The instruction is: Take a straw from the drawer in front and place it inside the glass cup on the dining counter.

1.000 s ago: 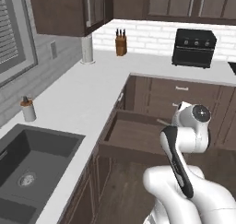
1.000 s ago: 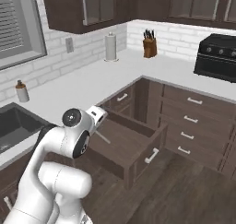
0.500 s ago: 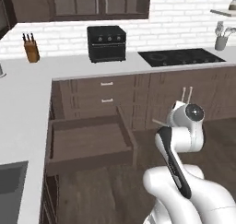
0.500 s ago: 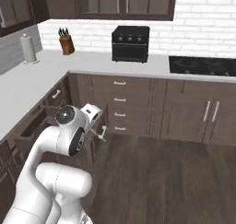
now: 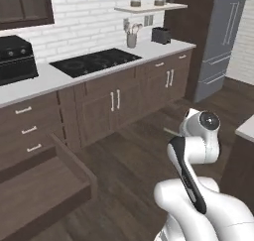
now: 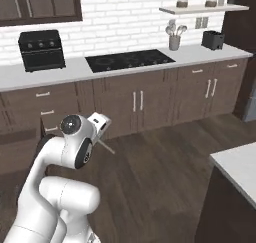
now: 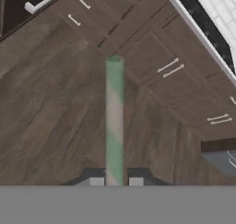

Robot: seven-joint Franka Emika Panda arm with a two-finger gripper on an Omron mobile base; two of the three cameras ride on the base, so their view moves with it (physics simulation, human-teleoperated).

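My gripper (image 7: 116, 181) is shut on the straw (image 7: 114, 121), a thin pale stick with greenish bands that stands straight up between the finger tips. From the right base view the straw (image 6: 107, 147) pokes down and to the right out of the gripper (image 6: 99, 135), above the wooden floor. The drawer (image 5: 44, 185) stands pulled open at the lower left, its brown inside bare; its silver handle (image 7: 39, 2) shows in the hand view. A corner of the white dining counter (image 6: 237, 167) enters at the lower right. The glass cup is out of view.
A black cooktop (image 5: 94, 61) is set in the white worktop along the brick wall, with a black oven (image 6: 41, 49) to its left and a toaster (image 6: 212, 39) to its right. A tall fridge (image 5: 221, 36) stands far right. Open wooden floor (image 6: 160, 172) lies ahead.
The whole picture has swept sideways, so the camera has turned right: sink and corner worktop are gone, cooktop and dining counter have come in. The straw stays in the gripper.
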